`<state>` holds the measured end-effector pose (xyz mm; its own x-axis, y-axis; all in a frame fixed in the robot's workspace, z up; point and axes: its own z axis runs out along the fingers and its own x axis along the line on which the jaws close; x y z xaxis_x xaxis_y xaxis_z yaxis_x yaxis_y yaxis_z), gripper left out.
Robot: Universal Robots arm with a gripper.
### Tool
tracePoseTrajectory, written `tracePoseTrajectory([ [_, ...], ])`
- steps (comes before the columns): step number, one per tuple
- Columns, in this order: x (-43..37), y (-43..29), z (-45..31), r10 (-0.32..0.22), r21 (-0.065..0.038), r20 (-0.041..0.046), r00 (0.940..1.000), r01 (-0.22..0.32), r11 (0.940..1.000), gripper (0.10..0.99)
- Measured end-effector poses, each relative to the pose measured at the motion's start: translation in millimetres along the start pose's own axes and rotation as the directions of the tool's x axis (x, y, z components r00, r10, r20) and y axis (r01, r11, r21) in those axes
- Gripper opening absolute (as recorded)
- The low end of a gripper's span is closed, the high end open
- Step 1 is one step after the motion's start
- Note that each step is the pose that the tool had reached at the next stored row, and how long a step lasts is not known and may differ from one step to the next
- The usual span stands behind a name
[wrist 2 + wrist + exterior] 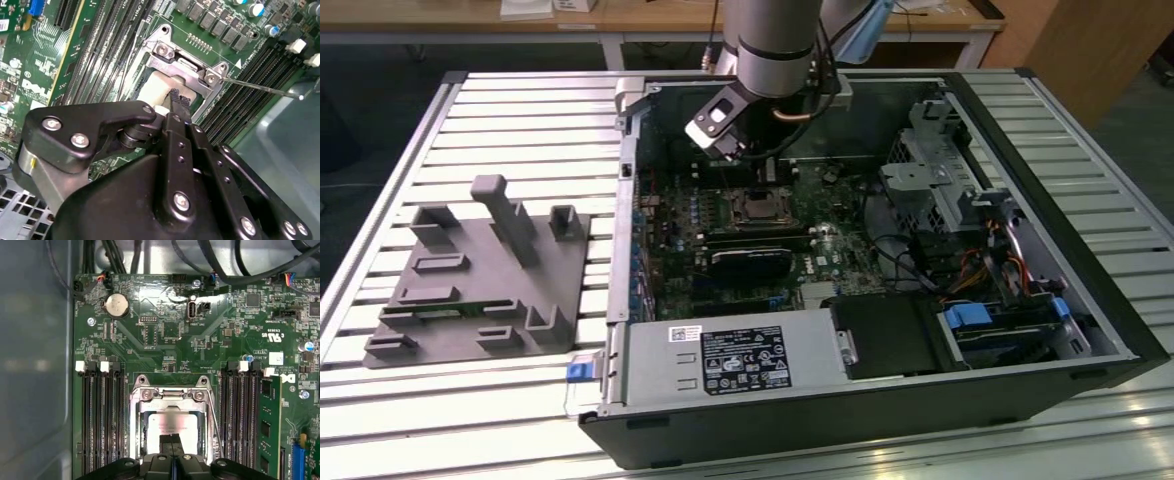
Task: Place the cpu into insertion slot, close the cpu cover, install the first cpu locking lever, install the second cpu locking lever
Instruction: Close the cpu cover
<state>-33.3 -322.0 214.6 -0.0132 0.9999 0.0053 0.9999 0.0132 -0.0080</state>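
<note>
**Layout, exterior view's left to right:** grey fixture [480, 275] on the slatted table [520, 110], then the open PC case [854, 410] w/ motherboard [674, 245] inside. The arm comes in over the case's edge farthest from that camera.

**Pos. of part:** the cpu [172, 421] lies flat, face up, in the insertion slot [754, 207], approx. mid-board between the two memory-slot banks. The cpu cover [172, 404] frames it. Whether the cover is fully down cannot be told. One wire locking lever [216, 427] runs along the slot's side and looks unlatched.

**Gripper** [172, 444]**:** fingers pressed together w/ nothing between them, tips on or just above the cpu.

**Handling (judgement):** the cpu is light and stiff, w/ a smooth top that is likely slippery and a fragile contact side. Take hold by two opposite edges only, w/o tilting or sliding.

**Orientation:** square, so no true long axis. Its edges run parallel to the memory slots, flat face up toward the wrist.
</note>
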Motion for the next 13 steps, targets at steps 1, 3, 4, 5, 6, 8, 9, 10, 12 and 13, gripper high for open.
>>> tracePoseTrajectory([
  [1,0.0,0.0,0.0,-0.017,0.0,0.0003,0.9999,0.017,0.9999,0.106],
  [3,0.0,0.0,0.0,-0.053,0.0,0.0006,0.9986,0.053,0.9986,0.106],
  [4,0.0,0.0,0.1,-0.073,0.001,0.0007,0.9974,0.073,0.9974,0.106],
  [5,0.0,0.0,0.2,-0.091,0.001,0.0007,0.9959,0.091,0.9959,0.106],
  [6,0.0,0.0,0.2,-0.109,0.001,0.0009,0.9941,0.109,0.9941,0.106],
  [8,0.0,0.0,0.3,-0.144,0.001,0.0011,0.9895,0.144,0.9895,0.106],
  [9,0.0,0.0,0.3,-0.162,0.001,0.0012,0.9868,0.162,0.9868,0.106],
  [10,0.0,0.0,0.4,-0.18,0.001,0.0013,0.9837,0.18,0.9837,0.106],
  [12,0.0,0.0,0.4,-0.217,0.001,0.0016,0.9763,0.217,0.9763,0.106],
  [13,0.0,0.0,0.5,-0.234,0.001,0.0017,0.9722,0.234,0.9722,0.106],
])
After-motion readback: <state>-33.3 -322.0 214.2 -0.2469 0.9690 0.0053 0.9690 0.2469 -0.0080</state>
